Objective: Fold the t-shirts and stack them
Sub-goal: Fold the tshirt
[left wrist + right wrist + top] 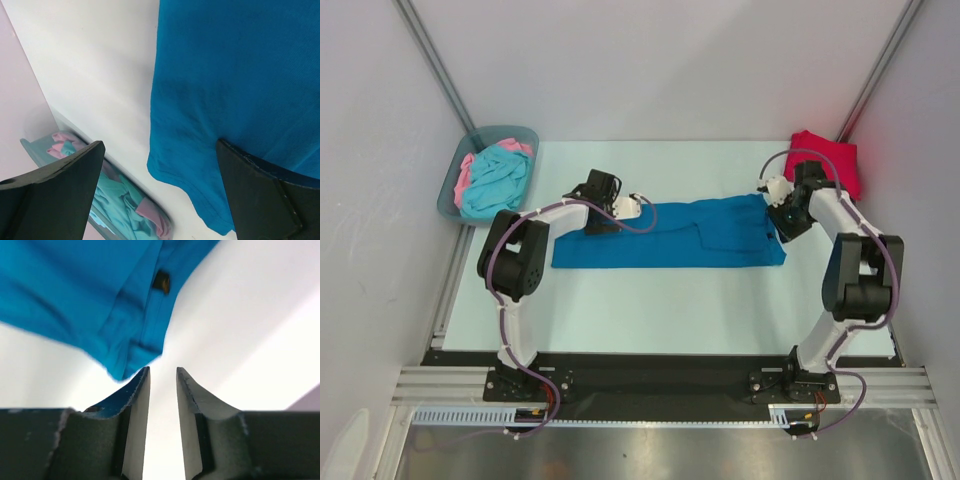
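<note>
A deep blue t-shirt point(660, 235) lies on the table as a long flat strip. My left gripper point(592, 218) hangs open over the strip's far left corner, and the blue cloth point(225, 75) runs under its right finger point(260, 195). My right gripper point(782, 228) is at the strip's right end, open a little with nothing between its fingers; the shirt's corner point(90, 290) lies just beyond its left fingertip. A bright red t-shirt point(828, 160) sits folded at the back right. Turquoise point(498, 180) and pink point(465, 175) t-shirts lie bunched in the bin.
The grey-blue plastic bin point(510, 133) stands at the back left corner, and its rim point(30, 147) shows in the left wrist view. White walls close in the pale table point(650, 310) on three sides. Both arm bases are bolted at the near edge.
</note>
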Tool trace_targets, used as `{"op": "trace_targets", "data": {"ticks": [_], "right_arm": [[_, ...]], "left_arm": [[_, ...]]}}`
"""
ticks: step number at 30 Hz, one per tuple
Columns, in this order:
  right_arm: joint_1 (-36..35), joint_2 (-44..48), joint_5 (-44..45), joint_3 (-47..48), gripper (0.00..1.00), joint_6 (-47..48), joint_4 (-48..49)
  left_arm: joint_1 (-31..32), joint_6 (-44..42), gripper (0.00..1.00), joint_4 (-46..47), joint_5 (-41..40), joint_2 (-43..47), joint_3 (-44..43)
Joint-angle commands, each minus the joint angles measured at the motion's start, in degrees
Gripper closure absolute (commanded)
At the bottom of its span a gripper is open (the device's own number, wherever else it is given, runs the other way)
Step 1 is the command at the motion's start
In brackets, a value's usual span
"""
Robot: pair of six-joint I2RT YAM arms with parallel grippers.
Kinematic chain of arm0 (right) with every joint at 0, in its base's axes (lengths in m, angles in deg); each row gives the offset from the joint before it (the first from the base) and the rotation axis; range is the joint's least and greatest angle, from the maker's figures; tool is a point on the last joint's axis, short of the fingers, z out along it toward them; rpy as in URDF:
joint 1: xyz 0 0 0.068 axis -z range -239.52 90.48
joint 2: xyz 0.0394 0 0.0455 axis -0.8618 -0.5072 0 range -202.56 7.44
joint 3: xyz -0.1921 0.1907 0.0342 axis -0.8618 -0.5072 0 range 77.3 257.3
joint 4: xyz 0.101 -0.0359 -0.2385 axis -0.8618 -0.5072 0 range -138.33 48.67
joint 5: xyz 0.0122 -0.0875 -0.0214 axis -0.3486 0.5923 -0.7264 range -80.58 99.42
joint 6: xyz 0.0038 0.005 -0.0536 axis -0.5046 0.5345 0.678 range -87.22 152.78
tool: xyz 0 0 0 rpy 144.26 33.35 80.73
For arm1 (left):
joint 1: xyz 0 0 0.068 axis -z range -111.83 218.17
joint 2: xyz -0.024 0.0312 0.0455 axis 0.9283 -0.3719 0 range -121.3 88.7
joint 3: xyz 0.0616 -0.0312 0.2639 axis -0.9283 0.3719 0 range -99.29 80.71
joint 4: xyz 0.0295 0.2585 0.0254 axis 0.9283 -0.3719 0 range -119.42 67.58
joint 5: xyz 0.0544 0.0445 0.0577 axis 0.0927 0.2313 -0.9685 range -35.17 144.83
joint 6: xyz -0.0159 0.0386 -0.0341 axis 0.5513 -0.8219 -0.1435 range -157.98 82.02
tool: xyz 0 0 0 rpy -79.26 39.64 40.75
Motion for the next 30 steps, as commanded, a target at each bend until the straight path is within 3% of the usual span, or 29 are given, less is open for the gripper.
{"op": "trace_targets", "data": {"ticks": [1,11,30], "right_arm": [[0.38,7.37,-0.17,-5.35,0.66,5.65,1.39],[-1.91,17.49,-2.37,-19.86,0.59,10.32,4.81],[-3.14,11.6,0.97,-21.27,0.58,7.6,13.51]], "left_arm": [[0.39,-0.07,0.0,-0.83,0.81,1.33,0.53],[0.65,-0.87,0.0,-0.56,0.37,1.77,0.44],[0.92,-1.31,0.0,-0.74,0.19,1.95,-0.08]]}}
